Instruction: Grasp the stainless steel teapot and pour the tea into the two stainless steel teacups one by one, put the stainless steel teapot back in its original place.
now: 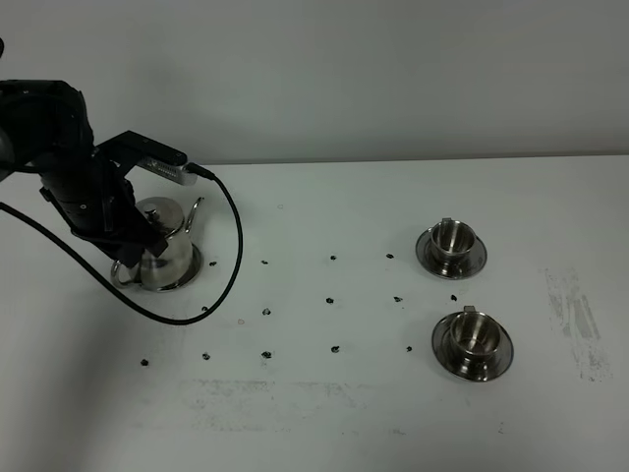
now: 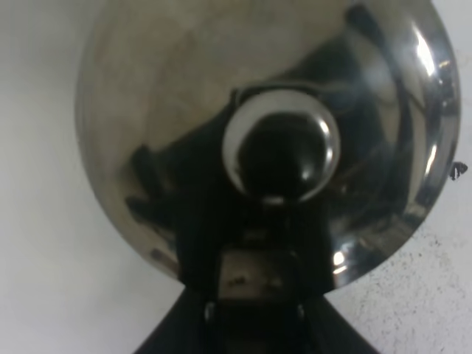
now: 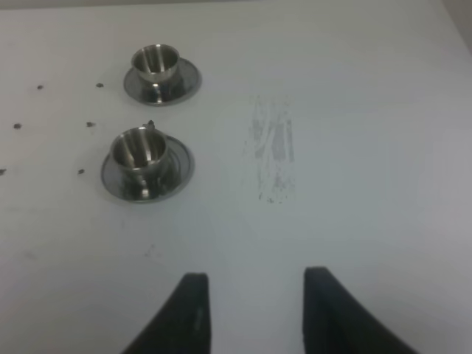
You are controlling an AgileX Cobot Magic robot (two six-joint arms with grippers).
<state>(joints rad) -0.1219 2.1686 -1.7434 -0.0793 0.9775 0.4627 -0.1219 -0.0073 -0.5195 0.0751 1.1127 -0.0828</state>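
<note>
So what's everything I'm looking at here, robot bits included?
teapot: one, shiny steel, left side of the table.
teacups: two, shiny steel, right side.
saucers: three, steel, one under each cup and one under the teapot.
dot marks: many, black, scattered mid-table.
scuff: one, grey, far right.
table: one, white.
cable: one, black, looping off the left arm.
left arm: one, black, over the teapot.
left tool: one, black, part open above the teapot's lid knob.
right tool: one, black, open, empty.
</note>
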